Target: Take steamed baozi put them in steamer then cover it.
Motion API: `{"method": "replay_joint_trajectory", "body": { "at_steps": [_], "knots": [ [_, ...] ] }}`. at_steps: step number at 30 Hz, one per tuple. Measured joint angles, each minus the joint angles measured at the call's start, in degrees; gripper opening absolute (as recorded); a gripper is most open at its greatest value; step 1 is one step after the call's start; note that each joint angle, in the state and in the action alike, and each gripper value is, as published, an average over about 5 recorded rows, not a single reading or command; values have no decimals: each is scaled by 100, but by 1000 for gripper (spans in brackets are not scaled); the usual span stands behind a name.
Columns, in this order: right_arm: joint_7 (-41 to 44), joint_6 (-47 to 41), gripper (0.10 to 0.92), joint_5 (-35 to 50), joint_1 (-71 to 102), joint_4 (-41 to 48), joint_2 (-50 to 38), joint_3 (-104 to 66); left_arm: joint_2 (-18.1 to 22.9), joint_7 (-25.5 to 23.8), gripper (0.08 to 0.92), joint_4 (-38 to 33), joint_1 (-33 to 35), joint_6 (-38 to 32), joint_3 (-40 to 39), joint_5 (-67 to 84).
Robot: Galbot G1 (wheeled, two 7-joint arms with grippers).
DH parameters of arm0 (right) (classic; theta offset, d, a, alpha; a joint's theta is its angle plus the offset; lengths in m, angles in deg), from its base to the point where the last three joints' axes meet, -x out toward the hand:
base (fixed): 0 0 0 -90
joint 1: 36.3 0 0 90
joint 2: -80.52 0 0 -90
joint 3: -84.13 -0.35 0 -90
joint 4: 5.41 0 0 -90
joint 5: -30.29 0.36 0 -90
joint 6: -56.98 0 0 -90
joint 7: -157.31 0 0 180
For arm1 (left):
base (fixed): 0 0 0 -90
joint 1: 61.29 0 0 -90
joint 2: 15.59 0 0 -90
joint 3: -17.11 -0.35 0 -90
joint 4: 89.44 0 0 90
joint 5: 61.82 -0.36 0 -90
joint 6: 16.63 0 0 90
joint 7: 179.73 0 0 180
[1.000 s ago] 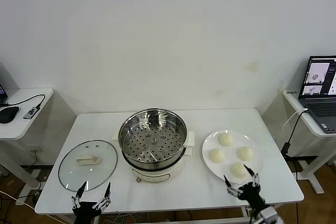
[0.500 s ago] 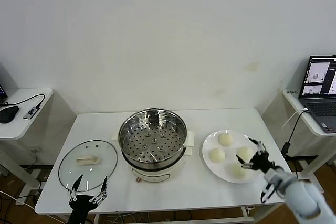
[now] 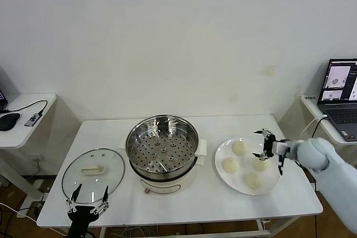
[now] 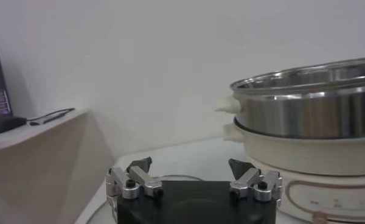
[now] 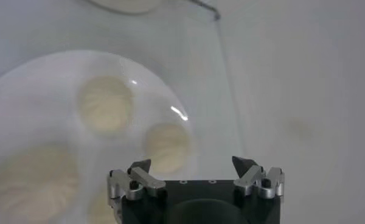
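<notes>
The steel steamer (image 3: 162,147) with its perforated tray stands uncovered at the table's middle on a cream base; it also shows in the left wrist view (image 4: 310,103). The glass cover (image 3: 93,174) lies flat to its left. Four baozi sit on a white plate (image 3: 222,150): far (image 3: 240,147), left (image 3: 230,165), right (image 3: 261,164), near (image 3: 253,180). My right gripper (image 3: 258,145) is open and empty above the plate's far right part, between the far and right baozi. In the right wrist view it (image 5: 193,164) hovers by one baozi (image 5: 166,146). My left gripper (image 3: 87,196) is open at the front edge by the cover.
A laptop (image 3: 340,98) stands on a side table at the right. A second side table at the left holds a mouse (image 3: 8,121) and a cable. The wall is close behind the table.
My right arm has swung from the table's front edge to over the plate's far right part. My left gripper has shifted a little to the left at the front edge.
</notes>
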Motion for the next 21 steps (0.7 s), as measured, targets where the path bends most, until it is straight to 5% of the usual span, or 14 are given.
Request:
{"method": "replay_joint_trajectory", "body": {
  "at_steps": [21],
  "knots": [
    [712,-41,823,-248,-1749,2039,1123,1970,-95,-19,823,45,-64,-56,306,-19]
  ]
}}
